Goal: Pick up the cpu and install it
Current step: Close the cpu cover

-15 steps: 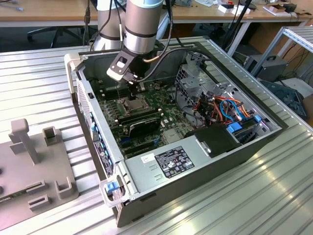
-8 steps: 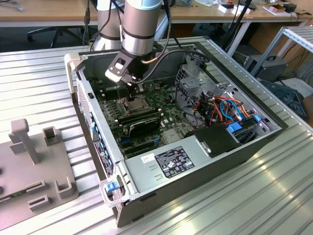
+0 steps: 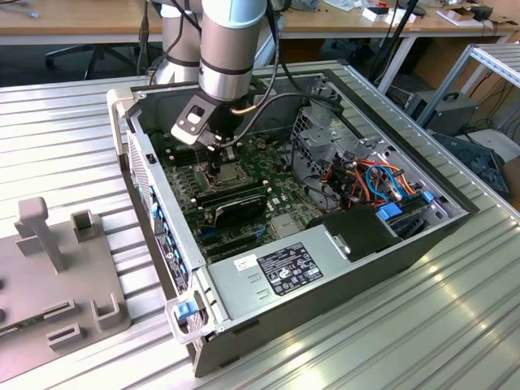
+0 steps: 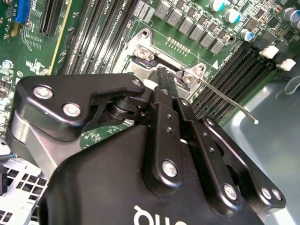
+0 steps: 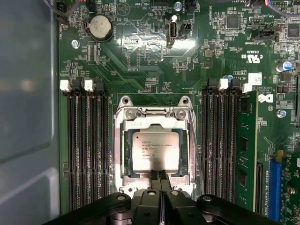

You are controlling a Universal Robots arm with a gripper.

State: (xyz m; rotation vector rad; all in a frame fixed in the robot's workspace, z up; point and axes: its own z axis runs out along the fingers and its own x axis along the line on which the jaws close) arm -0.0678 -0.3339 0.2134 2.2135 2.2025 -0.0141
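Observation:
The cpu [image 5: 155, 150], a flat silver-grey square, lies level inside the open socket frame [image 5: 123, 140] on the green motherboard [image 5: 140, 51]. In the first wrist view my gripper [image 5: 158, 174] is shut, its two black fingertips pressed together over the middle of one edge of the cpu. Nothing shows between them, and I cannot tell whether they touch the chip. The second wrist view has the shut gripper [image 4: 165, 77] pointing down at the socket's metal frame [image 4: 143, 52]. In the exterior view the gripper [image 3: 219, 166] reaches down into the open computer case [image 3: 455, 219].
Black memory slots [image 5: 86, 140] flank the socket on both sides, with a green memory stick [image 5: 246, 150] beyond one set. The socket lever [image 4: 225, 96] sticks out sideways. The power supply [image 3: 284, 272] and coloured cables [image 3: 366, 175] lie well to the right of the arm in the exterior view. A grey fixture [image 3: 57, 268] stands at the exterior view's left.

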